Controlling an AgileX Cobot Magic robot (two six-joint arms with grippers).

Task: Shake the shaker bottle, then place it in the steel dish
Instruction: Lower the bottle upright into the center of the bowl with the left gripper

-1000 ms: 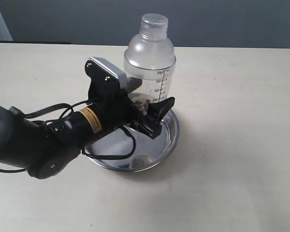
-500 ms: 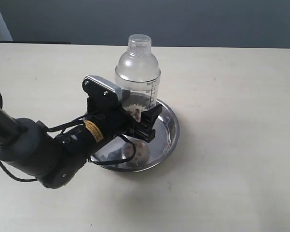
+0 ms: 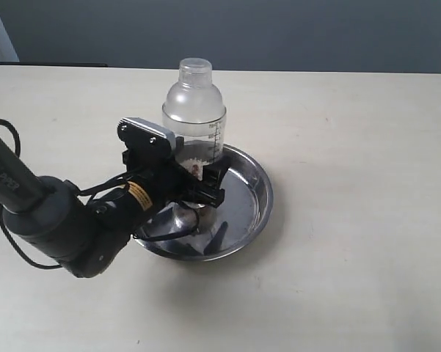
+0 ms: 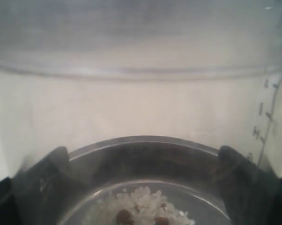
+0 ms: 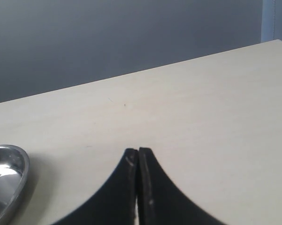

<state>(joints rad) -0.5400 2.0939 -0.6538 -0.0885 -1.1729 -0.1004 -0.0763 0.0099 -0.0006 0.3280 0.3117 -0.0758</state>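
Exterior view shows you the left gripper with fingers pinching the shaker bottle upright over the steel dish on the bench; your right gripper has its fingers pressed together.

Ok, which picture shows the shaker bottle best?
The exterior view: the shaker bottle shows cap, dome and marks, held upright by the left gripper. The left wrist view shows its clear wall and the grains and beads inside, very close. The right wrist view misses it.

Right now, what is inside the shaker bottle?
White grains and a few brown beads on its bottom. Fingers of the left gripper cover the lower front of the shaker bottle.
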